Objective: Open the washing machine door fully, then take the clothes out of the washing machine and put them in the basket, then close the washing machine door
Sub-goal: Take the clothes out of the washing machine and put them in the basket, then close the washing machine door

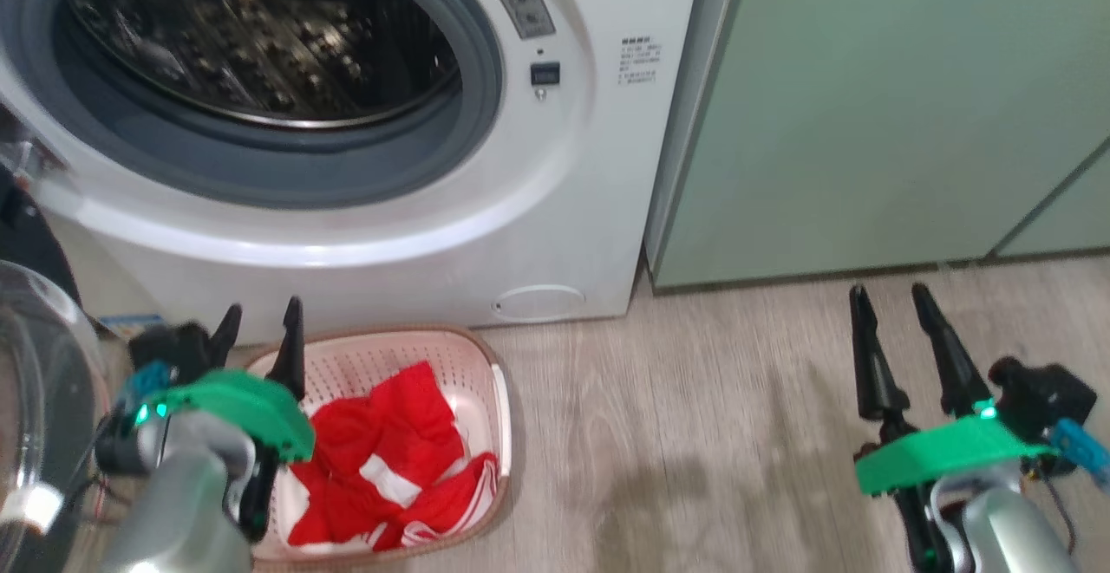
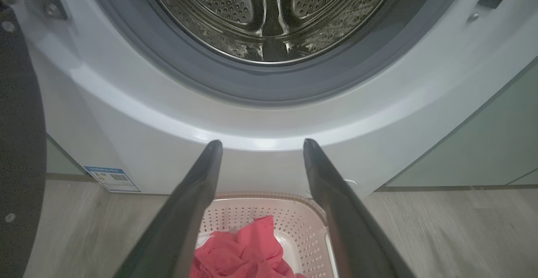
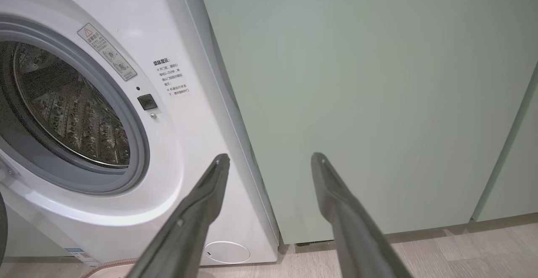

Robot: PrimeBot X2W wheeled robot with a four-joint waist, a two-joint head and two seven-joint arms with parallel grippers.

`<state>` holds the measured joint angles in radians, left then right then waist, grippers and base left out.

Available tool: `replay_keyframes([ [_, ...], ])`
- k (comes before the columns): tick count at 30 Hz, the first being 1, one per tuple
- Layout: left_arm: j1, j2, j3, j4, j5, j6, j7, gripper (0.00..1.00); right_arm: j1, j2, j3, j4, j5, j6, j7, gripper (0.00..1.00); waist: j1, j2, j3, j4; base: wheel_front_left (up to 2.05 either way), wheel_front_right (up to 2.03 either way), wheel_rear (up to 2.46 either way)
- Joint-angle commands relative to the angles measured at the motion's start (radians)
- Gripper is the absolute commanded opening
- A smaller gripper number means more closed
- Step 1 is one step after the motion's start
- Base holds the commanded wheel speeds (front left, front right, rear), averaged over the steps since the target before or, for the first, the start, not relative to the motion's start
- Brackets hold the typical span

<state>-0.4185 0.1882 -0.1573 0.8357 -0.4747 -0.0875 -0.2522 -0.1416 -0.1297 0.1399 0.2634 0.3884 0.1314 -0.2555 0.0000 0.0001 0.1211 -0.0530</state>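
Both spread wide, empty, left tool point(image 1: 264, 306) by basket point(image 1: 487, 358) holding clothes point(image 1: 381, 443), right tool point(image 1: 889, 289) near cabinet point(image 1: 867, 122)

Red white-striped clothes point(image 1: 373, 443), cream basket point(image 1: 364, 367), white washing machine point(image 1: 590, 209), pale green cabinet point(image 1: 867, 105)

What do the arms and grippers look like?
Left gripper and right gripper match: two long, tapering black fingers on a bright green bracket with a small green light. Silver-grey forearms. Black module with a blue part beside each wrist, thin wires trailing.
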Motion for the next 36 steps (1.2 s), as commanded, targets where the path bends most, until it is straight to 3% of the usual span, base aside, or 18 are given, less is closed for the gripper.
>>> replay_keyframes([
  [1, 0.003, 0.034, 0.05, -0.047, 0.016, 0.004, -0.009, 1.0, 0.008, -0.001, 0.016, -0.033, -0.005, -0.001, -0.006, 1.0, 0.0, -0.0001, -0.031, 0.006, 0.0, 0.0, 0.0],
  [7, 0.154, 0.014, 0.162, -0.239, 0.102, 0.007, -0.009, 1.0, 0.052, 0.006, 0.003, -0.043, -0.023, -0.001, -0.006, 1.0, 0.0, -0.0001, -0.091, 0.013, 0.0, 0.0, 0.0],
  [13, 0.258, -0.014, 0.234, -0.347, 0.145, -0.013, -0.009, 1.0, 0.089, 0.018, -0.019, -0.052, -0.044, -0.001, -0.006, 1.0, 0.0, -0.0001, -0.128, 0.021, 0.0, 0.0, 0.0],
  [36, 0.328, -0.063, 0.288, -0.419, 0.22, -0.04, -0.009, 1.0, 0.116, 0.033, -0.055, -0.051, -0.068, -0.001, -0.006, 1.0, 0.0, -0.0001, -0.165, 0.043, 0.0, 0.0, 0.0],
])
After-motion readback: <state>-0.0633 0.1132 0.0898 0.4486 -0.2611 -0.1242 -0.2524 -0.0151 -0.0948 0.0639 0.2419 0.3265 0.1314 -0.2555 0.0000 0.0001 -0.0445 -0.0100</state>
